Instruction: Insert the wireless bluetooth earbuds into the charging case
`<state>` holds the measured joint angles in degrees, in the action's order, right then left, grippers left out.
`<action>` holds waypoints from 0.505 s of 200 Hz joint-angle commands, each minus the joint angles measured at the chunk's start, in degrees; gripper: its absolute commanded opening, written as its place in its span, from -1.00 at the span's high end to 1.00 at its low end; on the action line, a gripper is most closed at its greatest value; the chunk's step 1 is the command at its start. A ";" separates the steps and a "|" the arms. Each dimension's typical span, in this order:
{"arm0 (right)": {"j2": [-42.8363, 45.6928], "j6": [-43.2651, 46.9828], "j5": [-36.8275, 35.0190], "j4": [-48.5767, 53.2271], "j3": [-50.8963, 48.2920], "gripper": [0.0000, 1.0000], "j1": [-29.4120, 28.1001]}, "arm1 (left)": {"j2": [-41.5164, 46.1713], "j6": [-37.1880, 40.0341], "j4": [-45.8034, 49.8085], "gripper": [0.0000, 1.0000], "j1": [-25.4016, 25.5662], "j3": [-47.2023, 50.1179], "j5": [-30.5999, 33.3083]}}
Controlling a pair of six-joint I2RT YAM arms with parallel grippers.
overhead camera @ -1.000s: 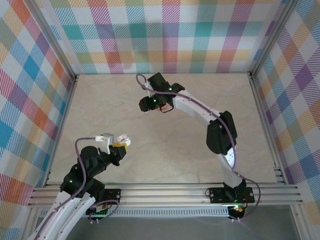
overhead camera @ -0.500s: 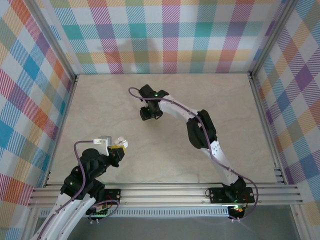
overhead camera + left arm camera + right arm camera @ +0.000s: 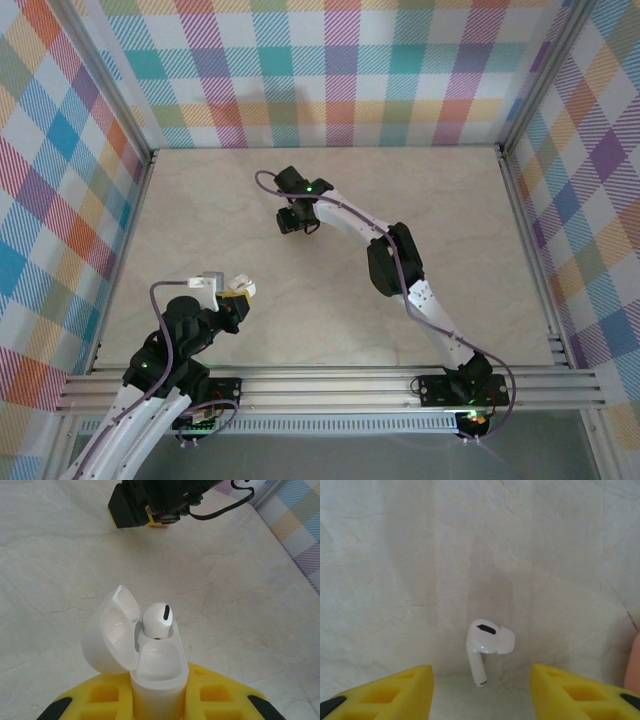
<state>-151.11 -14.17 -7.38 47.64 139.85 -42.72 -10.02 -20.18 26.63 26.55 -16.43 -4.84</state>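
Earbud, white, is lying on its side on the tabletop, well beyond the charging case, as the right end effector is hovering over it, jaws apart either side of its stem. The left end effector is clamping the case upright, lid open, a second earbud sitting in one socket. By the look of it, the right arm is needing a square descent, pinching the rounded head, not the thin stem, lest the bud skid away.
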 commanded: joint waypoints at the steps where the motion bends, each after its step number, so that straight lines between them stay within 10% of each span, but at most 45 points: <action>1: -1.08 0.16 -1.41 -0.56 1.74 -0.08 0.26 | -0.94 -0.66 -3.13 1.00 0.12 0.52 0.11; 101: -5.34 0.66 0.58 -1.91 6.75 -0.01 0.44 | -4.26 0.74 -4.39 1.00 0.17 -1.10 -0.69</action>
<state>-154.74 -14.15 -7.94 45.52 144.92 -42.65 -14.17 -20.10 24.01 26.55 -16.27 -4.99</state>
